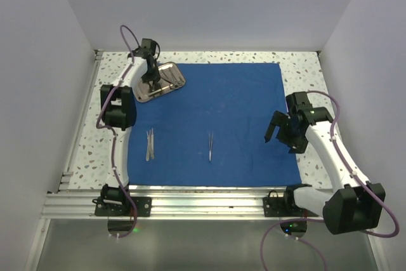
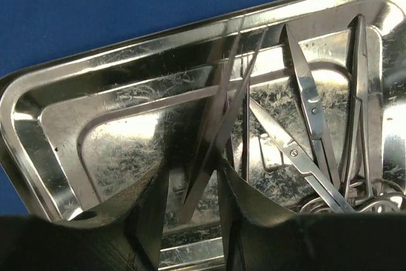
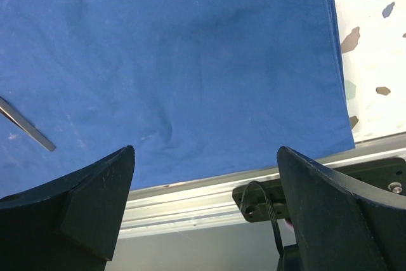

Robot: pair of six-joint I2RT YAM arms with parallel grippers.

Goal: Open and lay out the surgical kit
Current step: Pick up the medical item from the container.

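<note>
Step in hand: picking an instrument out of the steel tray [image 2: 76, 150] for transfer to the blue wrap [image 1: 216, 118], already spread flat on the tabletop [image 1: 304, 68].
Left pincer [image 2: 193, 188]: down inside the tray, fingers narrowly apart, a thin pair of tweezers [image 2: 219, 118] running up between them; still closing on it, not yet clamped.
Tray contents: ring-handled scissors [image 2: 304, 163] just right of the left pincer, more slim instruments alongside, handles overlapping at the tray's right end.
Tray position: on the wrap's far left corner, directly under the left pincer.
Already laid out: two instruments [image 1: 150, 144] near the wrap's left edge, one [image 1: 210, 146] mid-sheet, both well away from the left pincer, toward the arm bases.
Right pincer [image 3: 206, 176]: fingers wide apart, nothing held, hovering over the wrap's near right corner.
Next move calls for: firm closure on the tweezers alone, a straight lift clear of the tray rim without snagging the scissors, then placement in line with the laid instruments.
</note>
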